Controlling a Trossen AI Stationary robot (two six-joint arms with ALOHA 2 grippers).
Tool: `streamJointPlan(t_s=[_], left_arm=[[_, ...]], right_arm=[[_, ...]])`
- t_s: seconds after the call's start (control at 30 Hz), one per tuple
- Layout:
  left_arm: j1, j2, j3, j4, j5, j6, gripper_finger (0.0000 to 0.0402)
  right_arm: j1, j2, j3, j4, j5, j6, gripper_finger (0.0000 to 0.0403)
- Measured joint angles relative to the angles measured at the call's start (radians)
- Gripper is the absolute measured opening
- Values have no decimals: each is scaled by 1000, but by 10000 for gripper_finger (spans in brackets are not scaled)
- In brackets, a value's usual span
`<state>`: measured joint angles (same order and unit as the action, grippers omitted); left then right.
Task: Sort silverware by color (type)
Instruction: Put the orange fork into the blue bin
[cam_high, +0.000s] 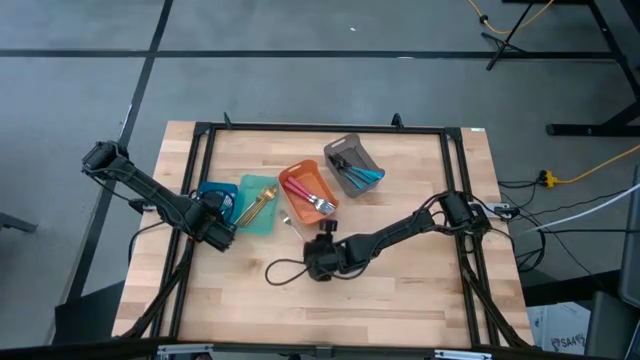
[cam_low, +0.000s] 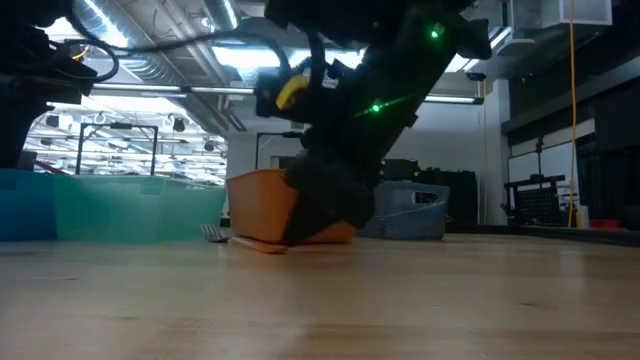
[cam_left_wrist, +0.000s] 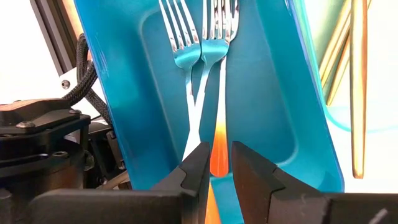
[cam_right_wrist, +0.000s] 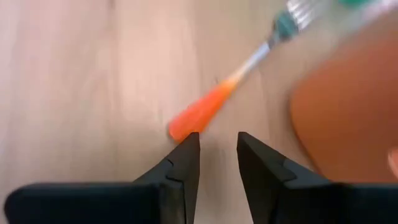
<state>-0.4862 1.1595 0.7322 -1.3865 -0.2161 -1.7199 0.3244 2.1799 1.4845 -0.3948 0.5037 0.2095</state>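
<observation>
An orange-handled fork (cam_right_wrist: 208, 109) lies flat on the table beside the orange bin (cam_high: 308, 190); the low view shows the fork (cam_low: 255, 243) too. My right gripper (cam_right_wrist: 217, 146) is open just short of the handle's free end, slanting down. My left gripper (cam_left_wrist: 217, 165) hovers over the blue bin (cam_left_wrist: 261, 93) at the table's left, open, its fingers on either side of the orange handle (cam_left_wrist: 217, 152) of one of three forks (cam_left_wrist: 199, 37) lying in that bin. Whether either gripper touches a fork I cannot tell.
A teal bin (cam_high: 258, 205) with gold-handled utensils sits next to the blue bin (cam_high: 215, 193). The orange bin holds red-handled forks (cam_high: 318, 203). A grey bin (cam_high: 352, 163) with blue-handled pieces stands farther back. A black cable loop (cam_high: 285, 270) lies near the right gripper.
</observation>
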Motion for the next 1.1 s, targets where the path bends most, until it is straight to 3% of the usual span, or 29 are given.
streamJointPlan(t_s=[0.23, 0.67, 1.1], left_arm=[[0, 0, 0, 0, 0, 0, 60], [0, 0, 0, 0, 0, 0, 60], [0, 0, 0, 0, 0, 0, 60]], right_arm=[[10, 0, 1, 111, -3, -189, 104], [4, 0, 1, 110, 106, -219, 104], [-26, 0, 1, 123, -61, -222, 104]])
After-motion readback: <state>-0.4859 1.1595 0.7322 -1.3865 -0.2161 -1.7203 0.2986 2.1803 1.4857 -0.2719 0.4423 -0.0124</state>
